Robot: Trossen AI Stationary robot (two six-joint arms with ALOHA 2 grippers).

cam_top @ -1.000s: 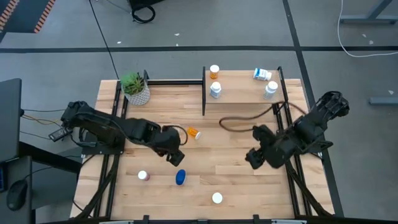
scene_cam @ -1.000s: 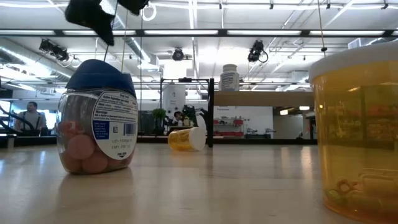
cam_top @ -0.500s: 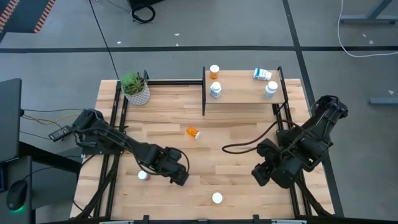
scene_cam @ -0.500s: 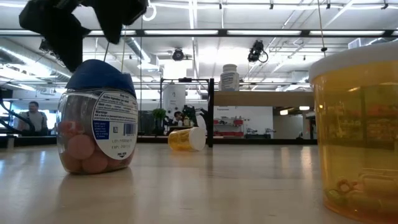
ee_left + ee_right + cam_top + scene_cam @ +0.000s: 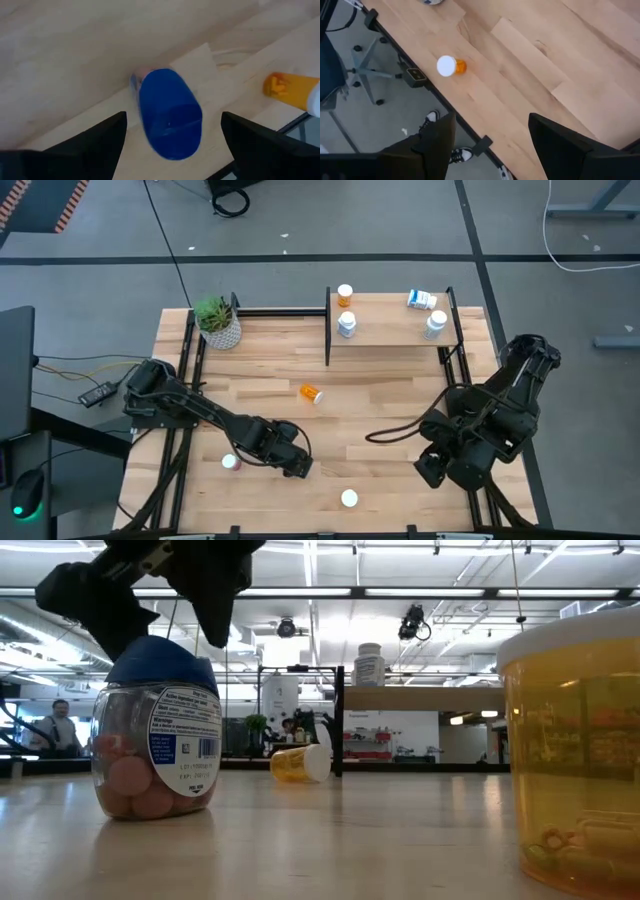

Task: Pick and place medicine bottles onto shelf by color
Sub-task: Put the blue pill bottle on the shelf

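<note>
The rounded blue bottle (image 5: pixel 167 112) stands upright on the tabletop near the near edge, its blue cap (image 5: pixel 160 660) topmost. My left gripper (image 5: pixel 173 116) is open right above it, pointing down, one finger on each side of the cap and clear of it. In the high view the left gripper (image 5: pixel 296 465) hides the bottle. My right gripper (image 5: pixel 433 470) is open above the table's near right part, empty. The shelf (image 5: pixel 390 332) at the far right carries several white-capped bottles (image 5: pixel 346 325).
An orange bottle (image 5: pixel 312 393) lies on its side mid-table. A pink bottle (image 5: pixel 230 462) stands left of the left gripper. An orange, white-capped bottle (image 5: pixel 349 499) stands at the near edge. A potted plant (image 5: pixel 217 320) occupies the far left corner. People show in the room behind.
My left gripper has moved toward the near edge and down, from beside the lying orange bottle to over the blue bottle, which has stayed put. My right gripper has drawn back toward the near right corner.
</note>
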